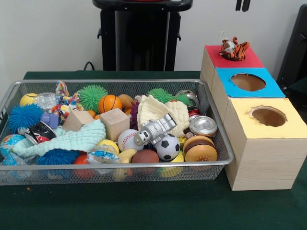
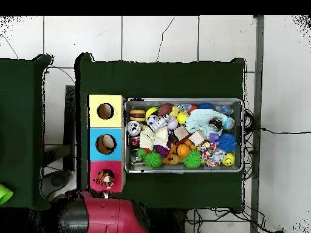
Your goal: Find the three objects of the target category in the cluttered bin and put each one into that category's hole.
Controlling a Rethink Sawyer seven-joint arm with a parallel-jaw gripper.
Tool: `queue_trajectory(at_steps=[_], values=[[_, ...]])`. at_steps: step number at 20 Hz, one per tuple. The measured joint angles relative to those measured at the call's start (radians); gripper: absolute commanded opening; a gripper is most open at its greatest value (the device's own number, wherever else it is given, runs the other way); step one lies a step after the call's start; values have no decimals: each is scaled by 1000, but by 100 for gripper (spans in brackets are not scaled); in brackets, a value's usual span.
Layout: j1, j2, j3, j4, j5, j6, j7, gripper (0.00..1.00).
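Wire bin (image 1: 217, 125) on the green bench (image 1: 144, 206), heaped with toys: soccer ball (image 1: 168, 147), baseball (image 1: 126, 139), basketball (image 1: 109, 103), wooden cube (image 1: 114, 123), silver robot figure (image 1: 154, 130). Wooden box (image 1: 261, 163) stands just right of the bin, with red, blue and yellow tops. Tiger toy (image 1: 233, 49) sits on the red hole, far end. Claw (image 1: 242, 5): only dark tips at the top edge; opening cannot be told.

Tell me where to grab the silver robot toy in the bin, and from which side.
Take the silver robot toy across its boxy torso, coming straight down from above. It lies tilted on top of the pile, resting over the baseball and soccer ball, so the top is free. The cream cloth and balls crowd its sides, so a side approach looks blocked. The limbs seem too thin for a firm hold.
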Motion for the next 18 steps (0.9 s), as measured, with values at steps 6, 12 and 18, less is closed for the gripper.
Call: queue_trajectory(at_steps=[6, 12, 18], values=[[-35, 14, 10, 3, 0, -128, 0, 0], [-56, 71, 11, 8, 0, -266, 0, 0], [-60, 142, 11, 13, 1, -317, 0, 0]])
